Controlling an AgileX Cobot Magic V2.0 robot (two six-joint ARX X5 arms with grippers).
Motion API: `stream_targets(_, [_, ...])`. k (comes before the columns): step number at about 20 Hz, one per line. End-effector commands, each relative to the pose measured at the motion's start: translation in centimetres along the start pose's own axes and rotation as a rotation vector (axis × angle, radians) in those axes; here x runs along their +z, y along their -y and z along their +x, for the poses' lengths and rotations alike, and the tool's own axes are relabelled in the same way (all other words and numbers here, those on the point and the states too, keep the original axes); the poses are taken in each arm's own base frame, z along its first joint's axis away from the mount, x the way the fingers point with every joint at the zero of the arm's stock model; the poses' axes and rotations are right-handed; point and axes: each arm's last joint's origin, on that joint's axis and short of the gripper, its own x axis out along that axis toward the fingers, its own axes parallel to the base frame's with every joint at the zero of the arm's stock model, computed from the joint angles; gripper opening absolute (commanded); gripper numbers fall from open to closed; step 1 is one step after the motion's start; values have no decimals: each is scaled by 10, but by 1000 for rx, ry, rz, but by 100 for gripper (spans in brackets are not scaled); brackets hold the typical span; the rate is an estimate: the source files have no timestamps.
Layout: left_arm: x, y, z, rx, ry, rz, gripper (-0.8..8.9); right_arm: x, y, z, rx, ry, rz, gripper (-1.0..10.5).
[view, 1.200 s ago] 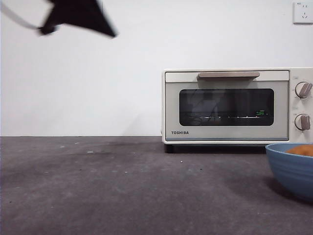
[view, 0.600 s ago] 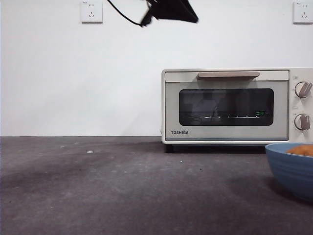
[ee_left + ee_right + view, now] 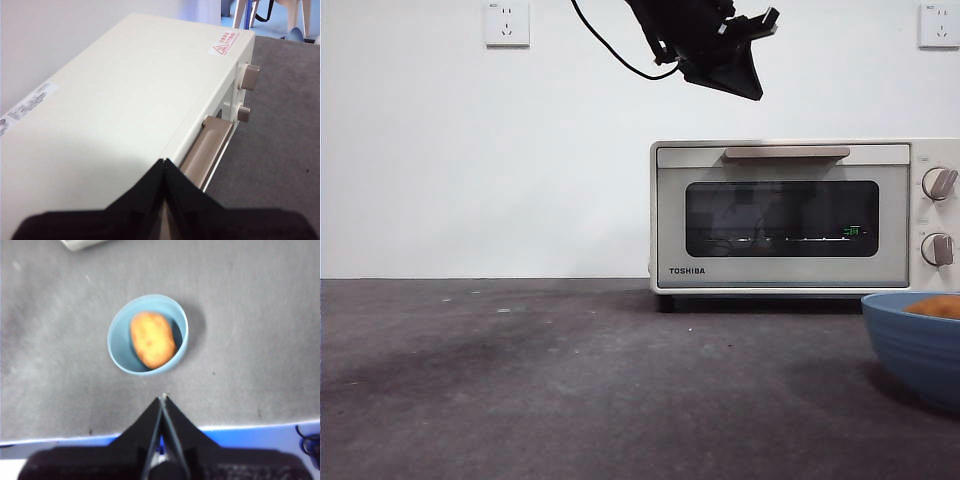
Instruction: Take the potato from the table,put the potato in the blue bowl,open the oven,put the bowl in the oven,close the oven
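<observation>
While hovering above the oven [image 3: 785, 215], left claw [image 3: 745, 80] closed, apparently tilted down, empty

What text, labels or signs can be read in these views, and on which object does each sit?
"TOSHIBA": on the oven door, lower left corner.
Green display digits behind the door glass: too small to read.
Red warning sticker on the oven top: triangle sign visible, text blurred.
White label on the oven top: print unreadable.
Blue bowl and potato: no text.
</observation>
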Motion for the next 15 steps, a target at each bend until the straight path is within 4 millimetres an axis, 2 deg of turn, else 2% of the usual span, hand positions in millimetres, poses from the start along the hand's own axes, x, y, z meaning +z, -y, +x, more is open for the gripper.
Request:
stream_targets(1, [-15,2,19,-9,-43,38,-6,0,-3,7,94,50,-6,-16])
stream_targets(4, [-30,0,34,-14,-71,32,-6,4,-6,8,183,110,-9,-16])
stream_targets(7, [-37,-1,40,-23,-99,22,-6,3,-7,8,202,96,-9,-16])
stream_targets(15, [-47,0,41,-43,-169,-2,-6,3,-7,8,202,97,-9,-15])
